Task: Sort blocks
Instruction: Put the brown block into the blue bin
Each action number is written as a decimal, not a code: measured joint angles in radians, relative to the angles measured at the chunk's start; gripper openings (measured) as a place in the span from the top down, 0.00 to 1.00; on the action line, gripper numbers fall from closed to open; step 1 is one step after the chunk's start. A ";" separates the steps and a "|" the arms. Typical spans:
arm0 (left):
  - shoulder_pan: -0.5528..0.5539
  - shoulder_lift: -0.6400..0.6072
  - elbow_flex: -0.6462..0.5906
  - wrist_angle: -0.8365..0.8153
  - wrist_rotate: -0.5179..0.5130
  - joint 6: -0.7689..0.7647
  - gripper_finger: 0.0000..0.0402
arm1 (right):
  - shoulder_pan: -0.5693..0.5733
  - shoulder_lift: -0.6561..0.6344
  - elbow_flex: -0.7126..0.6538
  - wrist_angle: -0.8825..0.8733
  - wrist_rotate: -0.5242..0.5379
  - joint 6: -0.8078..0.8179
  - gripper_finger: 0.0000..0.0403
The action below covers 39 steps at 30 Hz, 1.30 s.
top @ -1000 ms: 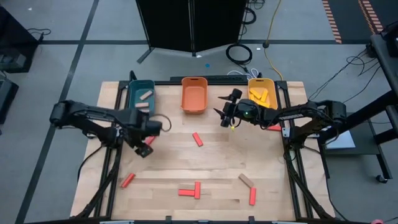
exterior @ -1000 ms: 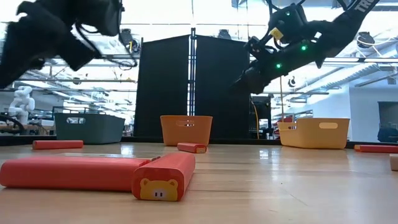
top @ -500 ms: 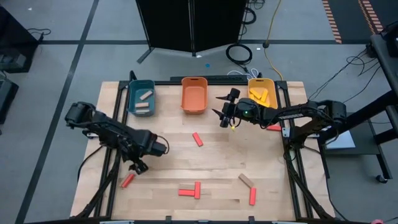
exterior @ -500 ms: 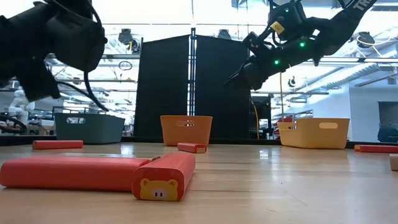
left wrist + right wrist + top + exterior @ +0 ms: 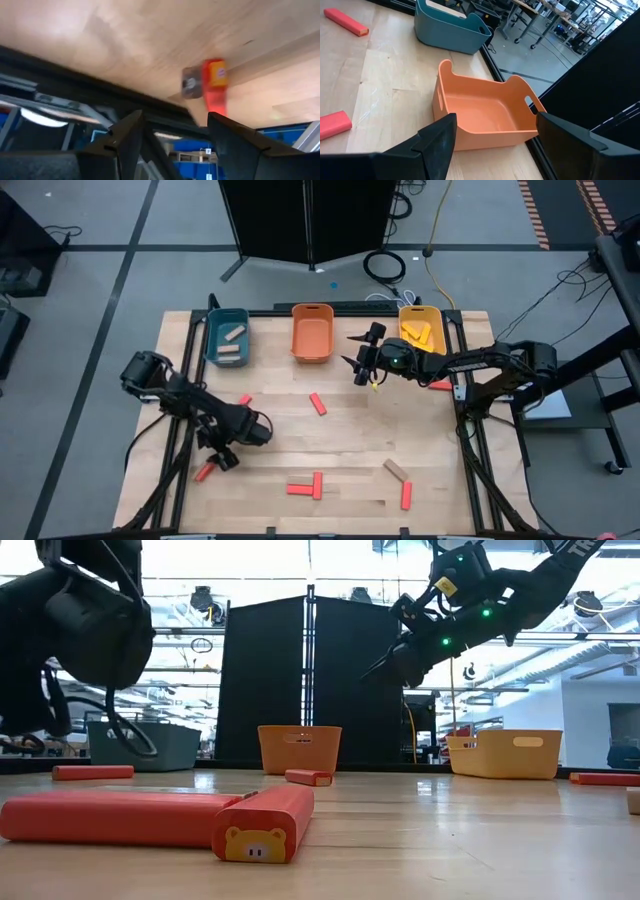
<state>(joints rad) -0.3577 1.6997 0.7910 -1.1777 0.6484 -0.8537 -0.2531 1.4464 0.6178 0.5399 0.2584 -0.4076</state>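
Red blocks lie flat on the table: one (image 5: 205, 471) near the left edge, one (image 5: 244, 400) by the left arm, one (image 5: 318, 403) mid-table, and a T-shaped pair (image 5: 305, 486) at the near edge. A tan block (image 5: 397, 470) and another red one (image 5: 406, 495) lie to the right. My left gripper (image 5: 222, 458) is open, low, just beside the left red block (image 5: 216, 86). My right gripper (image 5: 352, 352) hovers open and empty near the orange bin (image 5: 485, 112).
The teal bin (image 5: 227, 338) holding tan blocks, the orange bin (image 5: 312, 332) and the yellow bin (image 5: 420, 330) holding yellow blocks stand along the far edge. A red block (image 5: 438, 385) lies under the right arm. Bare wood shows between the scattered blocks.
My left arm has swung from in front of the teal bin toward the near edge and come down beside the red block at the left. A red block it had covered now shows.
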 joint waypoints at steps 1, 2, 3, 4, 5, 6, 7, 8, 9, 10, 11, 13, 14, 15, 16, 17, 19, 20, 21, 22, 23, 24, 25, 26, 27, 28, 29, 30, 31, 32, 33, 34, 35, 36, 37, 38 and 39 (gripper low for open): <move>-0.006 0.000 0.000 0.020 0.002 -0.010 0.45 | 0.000 0.000 0.000 0.000 0.000 0.000 0.34; -0.010 0.000 0.000 0.039 0.003 -0.026 0.45 | 0.000 0.000 0.000 0.000 0.000 0.000 0.34; -0.013 0.000 0.000 0.055 0.005 -0.036 0.45 | 0.000 0.000 0.000 0.000 0.000 0.000 0.34; -0.018 0.001 0.000 0.069 0.005 -0.051 0.45 | 0.000 0.000 0.000 0.000 0.000 0.002 0.34; -0.020 0.001 0.000 0.079 0.005 -0.058 0.45 | 0.000 0.000 0.000 0.000 0.000 0.002 0.34; -0.023 0.000 0.000 0.086 0.005 -0.063 0.45 | 0.000 0.000 0.000 0.000 0.000 0.002 0.34; -0.025 0.001 0.000 0.089 0.005 -0.071 0.45 | 0.000 0.000 0.000 0.000 0.000 0.002 0.34; -0.025 0.001 0.000 0.088 0.005 -0.080 0.45 | 0.000 0.000 0.000 0.000 0.000 0.002 0.34; -0.025 0.000 0.000 0.087 0.005 -0.082 0.45 | 0.000 0.000 0.000 0.000 0.000 0.002 0.34; -0.025 0.000 0.000 0.082 0.006 -0.081 0.45 | 0.000 0.000 0.000 0.000 0.000 0.002 0.34; -0.024 0.000 0.000 0.068 0.006 -0.080 0.45 | 0.000 0.000 0.000 0.000 0.000 0.002 0.34; -0.024 0.000 0.000 0.028 0.005 -0.065 0.45 | 0.000 0.000 0.000 0.000 -0.001 0.002 0.34; -0.024 0.000 0.000 0.007 0.005 -0.057 0.45 | 0.000 0.000 0.000 0.000 0.000 0.003 0.34; -0.024 0.000 0.000 -0.014 0.002 -0.053 0.45 | 0.000 0.000 0.000 0.000 0.000 0.003 0.34; -0.025 0.000 0.000 -0.031 -0.006 -0.049 0.45 | 0.000 0.000 0.000 0.000 -0.001 0.003 0.34; -0.025 0.000 0.000 -0.037 -0.014 -0.048 0.45 | 0.000 0.000 0.000 0.000 -0.001 0.003 0.34; -0.025 0.000 0.000 -0.025 -0.016 -0.048 0.45 | 0.000 0.000 0.000 0.000 -0.001 0.003 0.34; -0.025 0.000 0.000 -0.014 -0.017 -0.050 0.45 | 0.000 0.000 0.000 0.001 -0.001 0.003 0.34; -0.025 0.000 0.000 0.000 -0.018 -0.052 0.45 | 0.000 0.000 0.000 0.001 -0.001 0.003 0.34; -0.025 0.000 0.000 0.018 -0.018 -0.056 0.45 | 0.000 0.000 0.000 0.000 -0.001 0.003 0.34; -0.025 0.000 0.000 0.029 -0.020 -0.057 0.45 | 0.000 0.000 0.000 0.000 -0.001 0.003 0.34; -0.025 0.000 0.000 0.032 -0.023 -0.058 0.45 | 0.000 0.000 0.000 0.000 -0.001 0.003 0.34; -0.025 0.000 0.000 0.032 -0.024 -0.058 0.45 | 0.000 0.000 0.000 0.001 -0.002 0.003 0.34; -0.025 0.000 0.000 0.036 -0.025 -0.059 0.45 | 0.000 0.000 0.000 0.001 -0.002 0.003 0.34; -0.025 0.000 0.000 0.039 -0.025 -0.063 0.45 | 0.000 0.000 0.000 0.001 -0.002 0.003 0.34; -0.025 0.000 0.000 0.039 -0.025 -0.067 0.45 | 0.000 0.000 0.000 0.001 -0.002 0.003 0.34; -0.025 0.000 0.000 0.039 -0.025 -0.074 0.45 | 0.000 0.000 0.000 0.001 -0.002 0.003 0.34; -0.025 0.000 0.000 0.040 -0.025 -0.079 0.45 | 0.000 0.000 0.000 0.001 -0.002 0.003 0.34; -0.025 0.000 0.000 0.043 -0.025 -0.081 0.45 | 0.000 0.000 0.000 0.001 -0.002 0.003 0.34; -0.025 0.000 0.000 0.048 -0.025 -0.081 0.45 | 0.000 0.000 0.000 0.001 -0.002 0.003 0.34; -0.025 0.000 0.000 0.055 -0.023 -0.081 0.45 | 0.000 0.000 0.000 0.001 -0.002 0.003 0.34; -0.025 0.000 0.000 0.070 -0.018 -0.081 0.45 | 0.000 0.000 0.000 0.001 -0.002 0.003 0.34; -0.025 -0.001 0.000 0.096 -0.013 -0.081 0.45 | 0.000 0.000 0.000 0.001 -0.002 0.003 0.34; -0.025 -0.001 0.001 0.129 -0.013 -0.079 0.45 | 0.000 0.000 0.000 0.001 -0.002 0.003 0.34; -0.024 0.000 0.001 0.147 -0.008 -0.077 0.45 | 0.000 0.000 0.000 0.001 -0.002 0.003 0.34; -0.024 0.000 0.002 0.151 -0.007 -0.077 0.45 | 0.000 0.000 0.000 0.001 -0.002 0.003 0.34; -0.024 0.000 0.005 0.150 -0.007 -0.076 0.45 | 0.000 0.000 0.000 0.001 -0.002 0.003 0.34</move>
<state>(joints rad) -0.3820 1.6993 0.7955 -1.0279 0.6415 -0.9296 -0.2533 1.4464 0.6178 0.5407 0.2561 -0.4049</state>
